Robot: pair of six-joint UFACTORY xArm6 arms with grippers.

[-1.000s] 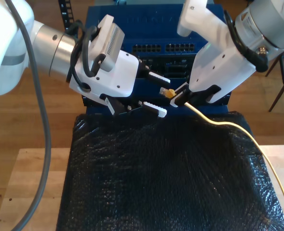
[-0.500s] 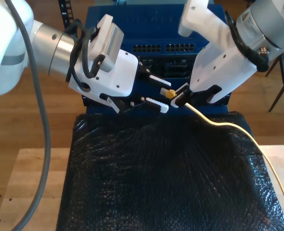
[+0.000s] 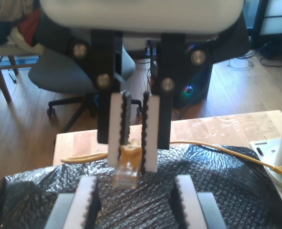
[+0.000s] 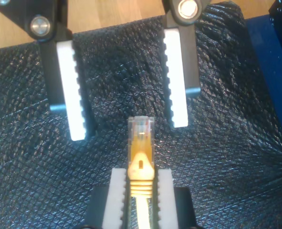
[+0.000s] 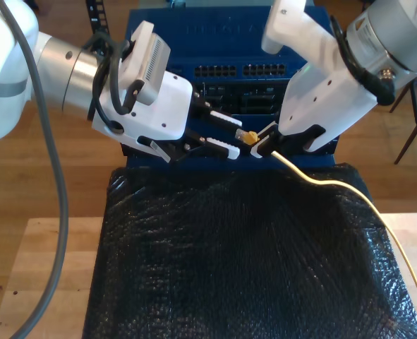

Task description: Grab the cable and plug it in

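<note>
Cable (image 4: 141, 164) plug pinched by my second gripper (image 4: 140, 191) (my first gripper (image 4: 126, 86) is partly open).

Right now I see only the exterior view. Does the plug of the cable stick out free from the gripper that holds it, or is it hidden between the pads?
Observer: It sticks out free. In the second wrist view, my second gripper clamps the cable at its yellow boot, and the clear plug stands past the pads.
Operator: And is the other gripper open enough to take it?
Observer: It looks so. In the first wrist view, my first gripper has its jaws partly open. The plug hangs in front of the gap between them and touches neither pad.
</note>
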